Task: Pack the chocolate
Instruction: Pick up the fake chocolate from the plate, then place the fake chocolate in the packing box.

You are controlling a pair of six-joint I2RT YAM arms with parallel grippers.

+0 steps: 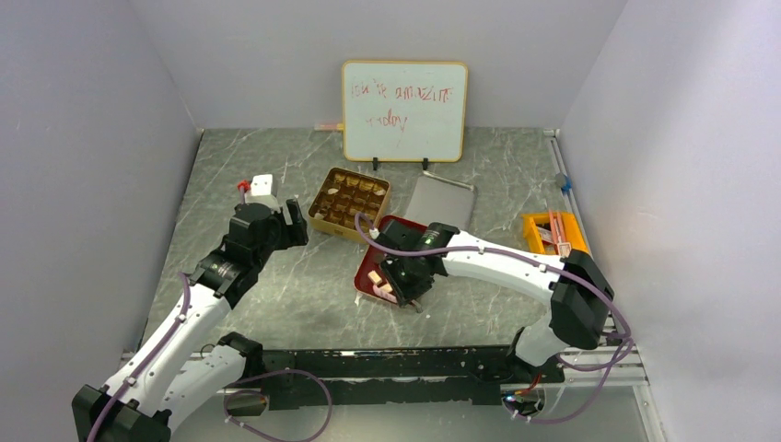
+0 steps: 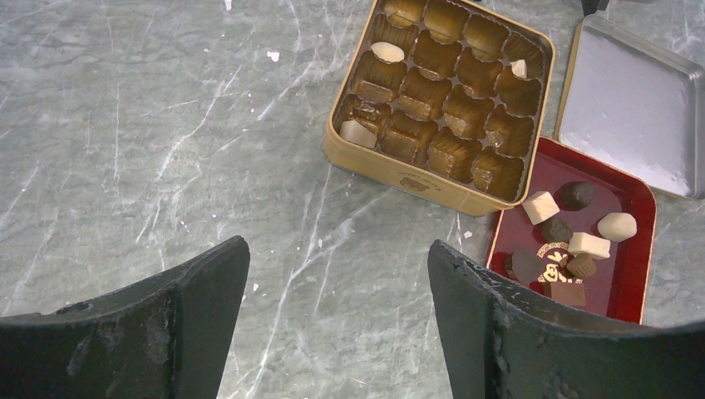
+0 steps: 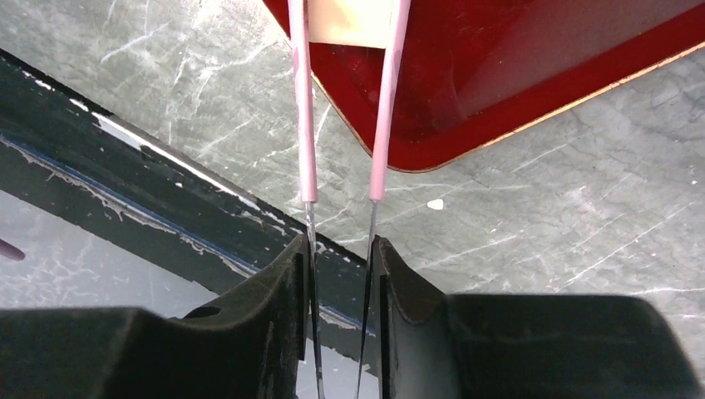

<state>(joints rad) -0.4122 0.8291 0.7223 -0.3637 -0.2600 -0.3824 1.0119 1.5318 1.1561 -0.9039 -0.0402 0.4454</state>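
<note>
The gold tin [image 1: 348, 203] [image 2: 399, 179] has a moulded insert; cream chocolate pieces [image 2: 387, 51] lie in three of its pockets. More chocolate [image 2: 582, 243], dark, brown and cream, lies loose in the red tray [image 1: 366, 274] [image 2: 644, 249] [image 3: 515, 66] beside it. My right gripper [image 1: 405, 287] [image 3: 338, 245] is shut on the pink tweezers [image 3: 303, 125]. A cream piece [image 3: 349, 21] sits between the tweezers' arms above the tray's near corner. My left gripper [image 1: 285, 221] [image 2: 337, 258] hangs open and empty over bare table left of the tin.
A silver tin lid [image 1: 442, 201] [image 2: 632, 108] lies right of the gold tin. A whiteboard [image 1: 403, 109] stands at the back. An orange holder [image 1: 553, 230] sits at the right. The black rail [image 3: 125, 183] runs along the table's near edge.
</note>
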